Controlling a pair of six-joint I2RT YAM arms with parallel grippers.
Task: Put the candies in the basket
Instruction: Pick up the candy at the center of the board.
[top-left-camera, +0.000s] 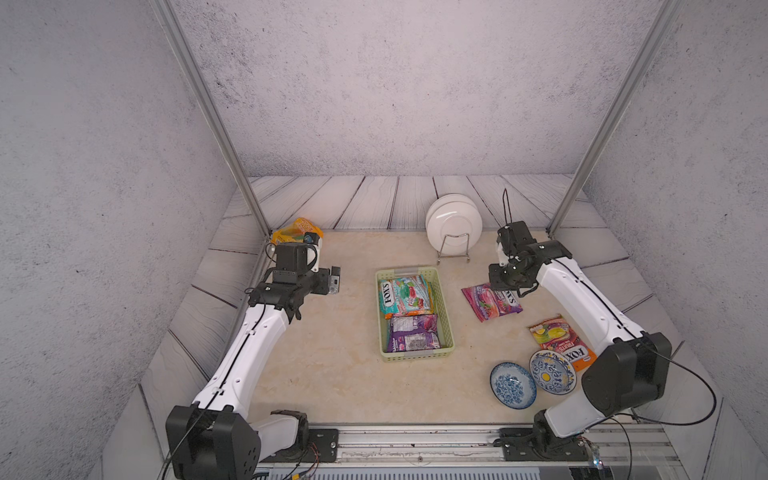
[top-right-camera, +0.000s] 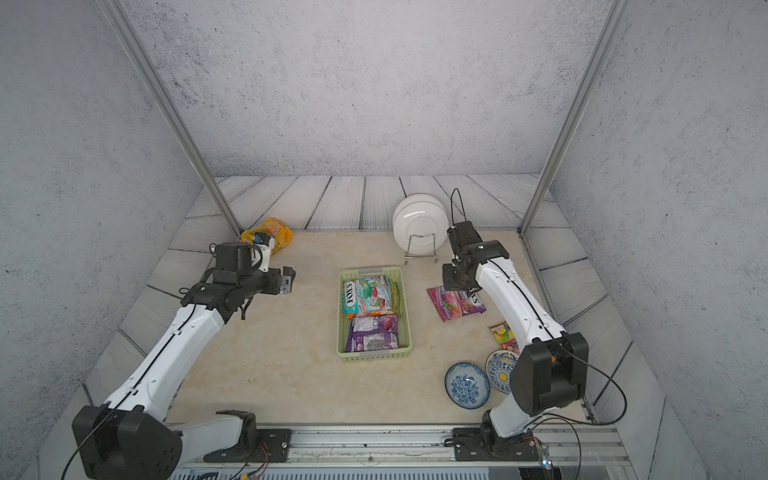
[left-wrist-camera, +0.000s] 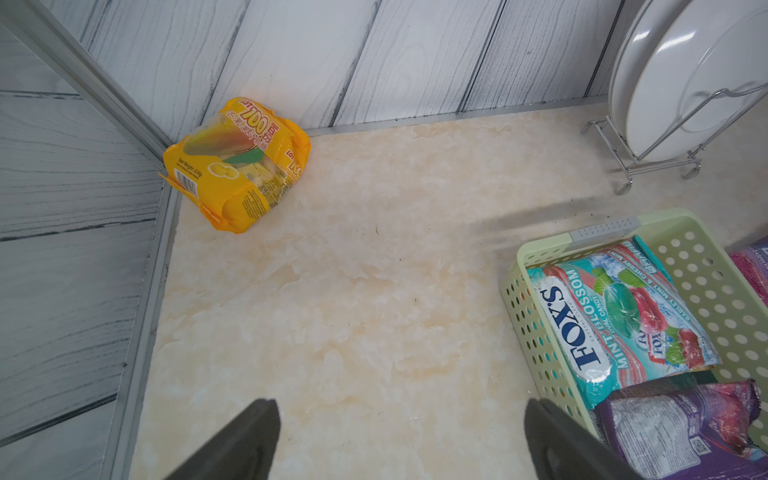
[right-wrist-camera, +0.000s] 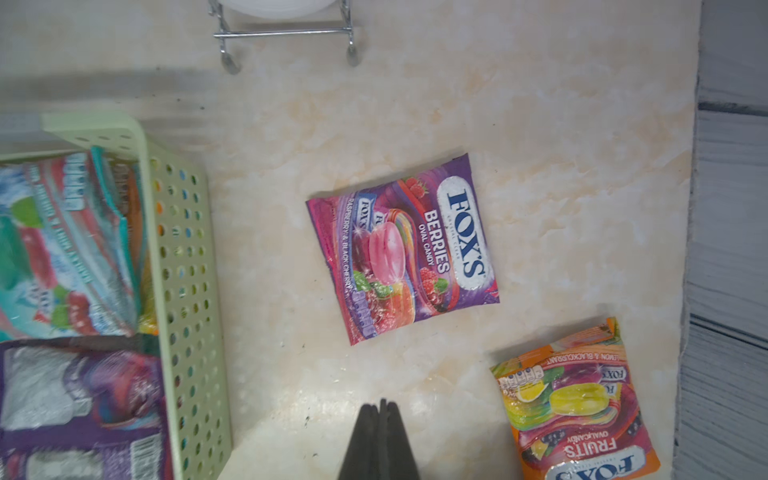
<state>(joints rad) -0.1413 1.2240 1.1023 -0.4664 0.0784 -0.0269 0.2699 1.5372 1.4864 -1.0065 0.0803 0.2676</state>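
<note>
Closed right claw hangs near glossy purple-pink Berries packet.

Left gripper hangs wide open over the bare table, yellow bag tucked into a table corner, and the basket holds a teal FOX'S packet and a purple packet.

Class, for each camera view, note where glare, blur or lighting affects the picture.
Left wrist view: glare on the white plates, left end effector out of focus. Right wrist view: teal packet in the basket blurred, Berries packet sharp. Both top views: even, soft light.
</note>
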